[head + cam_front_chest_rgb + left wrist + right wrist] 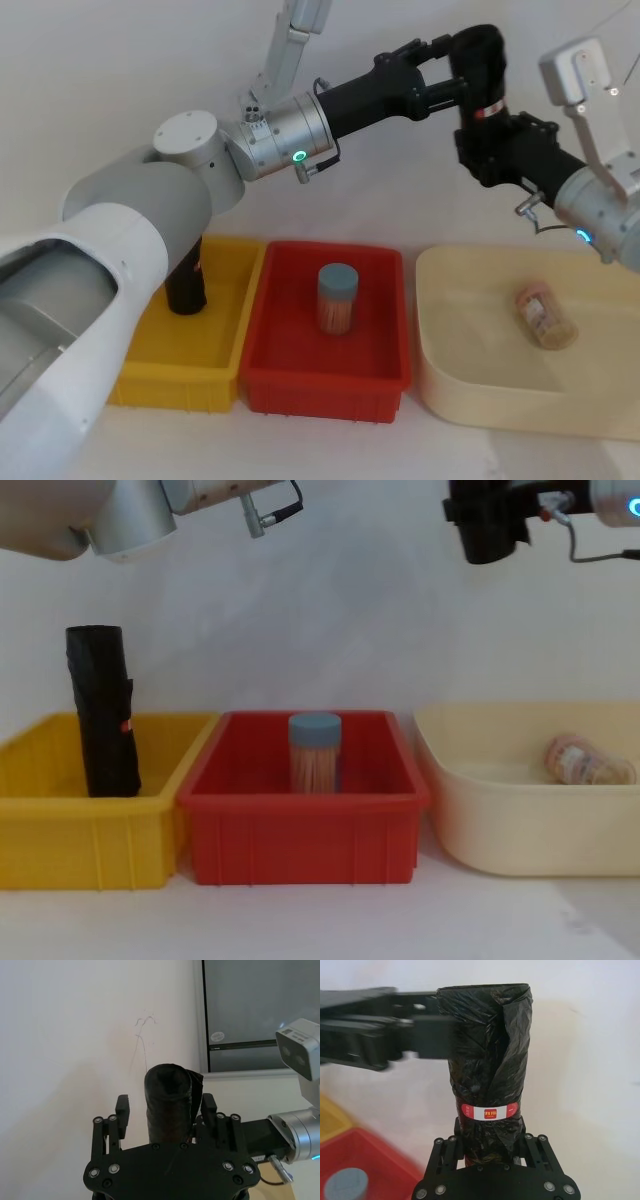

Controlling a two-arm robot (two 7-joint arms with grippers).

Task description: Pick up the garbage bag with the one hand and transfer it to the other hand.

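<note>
Head view: garbage bag [478, 62] held upright, high above cream bin's left part. My left gripper [462, 68] at bag's upper end; fingers [123, 1108] flank roll with gap showing, not clamped. My right gripper [490, 150] closed on bag's lower end, below red label. Pickup done, both hands at bag. Judgement: handover nearly complete; left must withdraw clear. Second roll [102, 712] stands in yellow bin [60, 825], left of red bin.

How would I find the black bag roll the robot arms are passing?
Look high above the cream bin's left part, where both grippers meet. The garbage bag stands upright between the left gripper and right gripper. It has a red label; the other roll stands in the yellow bin.
</note>
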